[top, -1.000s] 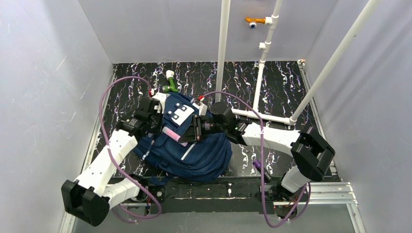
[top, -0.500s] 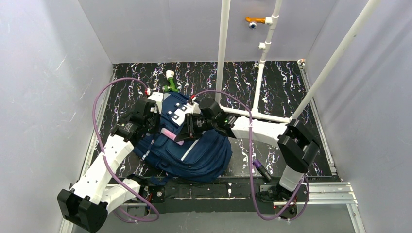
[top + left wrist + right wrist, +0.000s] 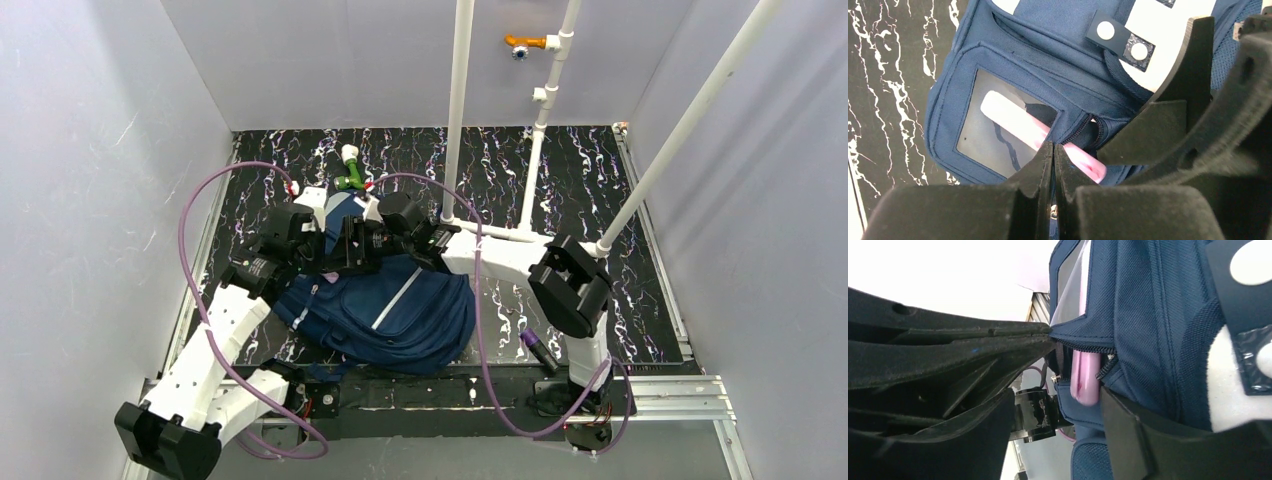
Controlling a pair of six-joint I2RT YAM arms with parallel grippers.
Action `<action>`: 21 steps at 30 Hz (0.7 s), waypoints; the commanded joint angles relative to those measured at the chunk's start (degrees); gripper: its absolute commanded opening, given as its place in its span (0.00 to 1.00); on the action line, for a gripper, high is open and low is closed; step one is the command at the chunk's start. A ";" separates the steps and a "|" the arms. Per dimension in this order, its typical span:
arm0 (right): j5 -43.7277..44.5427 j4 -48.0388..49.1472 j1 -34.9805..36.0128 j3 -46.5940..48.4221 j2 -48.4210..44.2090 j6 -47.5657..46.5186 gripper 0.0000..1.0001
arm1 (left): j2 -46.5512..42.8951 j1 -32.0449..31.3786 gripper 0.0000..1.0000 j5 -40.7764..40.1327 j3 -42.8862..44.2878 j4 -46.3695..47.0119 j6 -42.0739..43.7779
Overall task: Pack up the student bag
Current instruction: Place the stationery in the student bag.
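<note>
While the left pincer (image 3: pixel 1053 150) pinches the pocket (image 3: pixel 948 100) lip, apparently to hold it agape, the right pincer (image 3: pixel 1058 400) stands spread around a pink stick (image 3: pixel 1013 120) half inside the bag (image 3: pixel 400 320).

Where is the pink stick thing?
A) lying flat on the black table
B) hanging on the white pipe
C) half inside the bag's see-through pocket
C: the pink stick shows behind the clear window of the student bag pocket, with its other end poking out of the open zip.
</note>
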 commanded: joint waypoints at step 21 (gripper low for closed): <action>4.82 -0.13 3.08 -1.60 -1.18 -11.29 0.01 | -3.96 0.01 0.00 4.66 -0.09 -1.01 -2.29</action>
